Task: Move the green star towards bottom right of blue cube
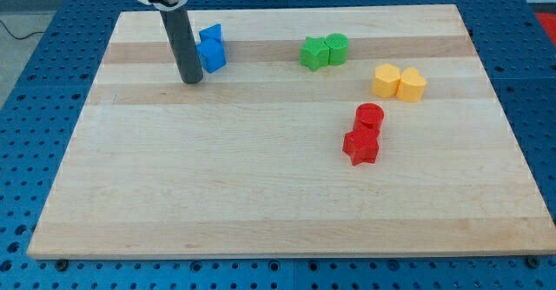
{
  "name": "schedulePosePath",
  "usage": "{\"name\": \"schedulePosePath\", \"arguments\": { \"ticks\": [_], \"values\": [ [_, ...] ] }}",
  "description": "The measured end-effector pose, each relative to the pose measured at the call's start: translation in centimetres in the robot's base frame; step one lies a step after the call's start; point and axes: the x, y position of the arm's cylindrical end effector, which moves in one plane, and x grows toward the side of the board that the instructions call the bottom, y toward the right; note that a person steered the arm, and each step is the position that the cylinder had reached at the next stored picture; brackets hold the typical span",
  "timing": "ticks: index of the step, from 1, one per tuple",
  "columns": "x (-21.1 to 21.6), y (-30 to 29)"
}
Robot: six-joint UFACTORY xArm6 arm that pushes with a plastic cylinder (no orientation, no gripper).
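My end effector is a bare dark rod with nothing to open or close, gripping nothing; my tip (192, 81) rests on the pale wooden tabletop (261, 194), just left of and touching or nearly touching the blue cube (212, 56), which has a second blue block (211, 35) right behind it toward the view's top. Green star block (314, 53) sits well to the view's right of the blues, pressed against a green cylinder (337, 47). Judgement: I should swing wide of the blues, come in on the star's right side between it and the cylinder, then push left and slightly down so it stops below-right of the cube. Risk: dragging the cylinder along. Two yellow blocks (399, 82) and two red blocks (364, 134) lie farther right, off the path. Open board between star and cube; top edge is near, so keep pushes away from it.
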Motion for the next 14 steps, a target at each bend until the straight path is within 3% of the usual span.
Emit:
{"name": "schedulePosePath", "arguments": {
  "ticks": [3, 5, 6, 7, 8, 11, 12, 14],
  "values": [
    [0.3, 7.5],
    [-7.4, 8.8],
    [-10.4, 13.7],
    [-10.4, 21.6],
    [-8.9, 25.2],
    [-5.5, 18.1],
    [-6.4, 18.6],
    [-8.2, 25.7]
  ]
}}
